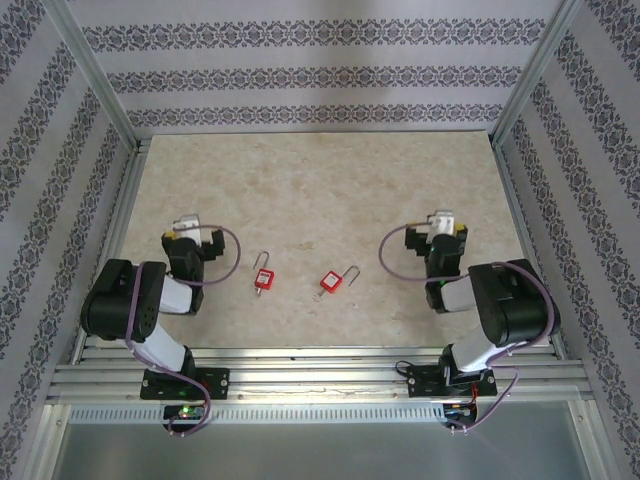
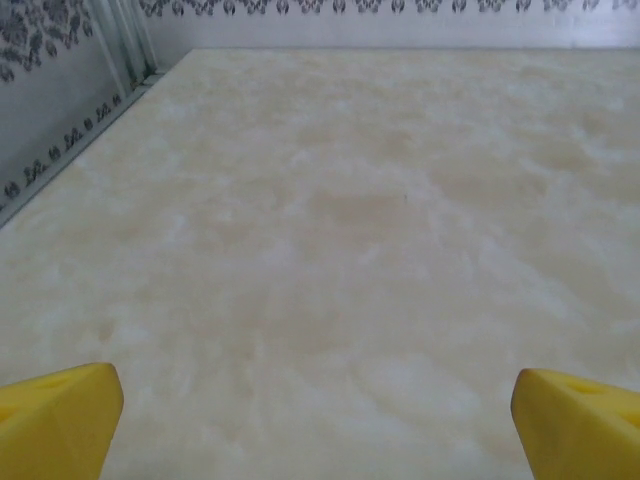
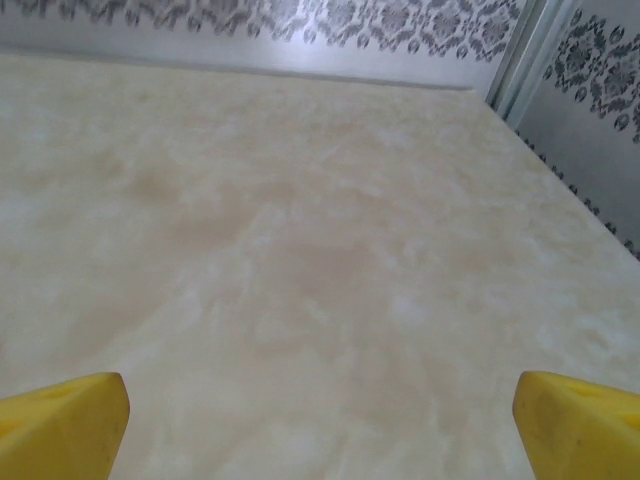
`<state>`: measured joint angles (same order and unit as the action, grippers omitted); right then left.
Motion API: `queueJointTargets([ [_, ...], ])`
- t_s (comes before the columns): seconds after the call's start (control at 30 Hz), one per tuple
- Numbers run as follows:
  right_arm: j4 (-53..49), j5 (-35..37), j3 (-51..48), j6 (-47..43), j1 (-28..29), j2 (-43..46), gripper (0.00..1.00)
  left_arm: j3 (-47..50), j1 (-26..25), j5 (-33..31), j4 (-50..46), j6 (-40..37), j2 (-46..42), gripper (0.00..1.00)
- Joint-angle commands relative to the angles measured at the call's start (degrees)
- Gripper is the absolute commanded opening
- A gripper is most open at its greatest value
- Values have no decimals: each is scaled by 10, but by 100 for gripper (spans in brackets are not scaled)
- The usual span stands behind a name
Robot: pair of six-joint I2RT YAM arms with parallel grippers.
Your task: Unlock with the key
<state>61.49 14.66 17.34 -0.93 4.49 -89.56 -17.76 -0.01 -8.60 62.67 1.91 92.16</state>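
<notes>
Our left hand point(image 1: 186, 224) is spread wide and grips nothing. Its yellow fingers point(image 2: 60, 415) sit far apart at the bottom corners of the wrist view and point toward the far edge of the surface point(image 1: 320, 190). Our right hand point(image 1: 443, 221) is the same, with its fingers point(image 3: 62, 420) wide apart, nothing between them, and aimed at the far edge.

Neither lock lies ahead of those fingers. Both lie between the two arms, back toward the near edge, so each hand would have to turn inward and draw back to reach one.

The left padlock point(image 1: 263, 278) lies inward of our left hand and nearer the near edge. Its red body is toward that edge and its shackle points at the far edge, so its long axis runs roughly near to far. The right padlock point(image 1: 330, 283) is just beside it, apart and not touching. Its shackle angles toward the far right corner, so its axis runs on a diagonal.

We judge the left hand closer to its padlock than the right hand is to the other.

The key is too small for us to make out, so we cannot tell whether it sits in a lock or lies beside one. The coming move turns on finding it.
</notes>
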Motion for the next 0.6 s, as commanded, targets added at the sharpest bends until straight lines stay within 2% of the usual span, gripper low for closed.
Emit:
queueJointTargets([
  [0.0, -40, -26, 29, 49, -25, 18, 98, -34, 4, 48, -67, 3, -11, 100],
  [0.57, -23, -15, 27, 46, -21, 14, 98, -32, 4, 48, -62, 3, -11, 100],
])
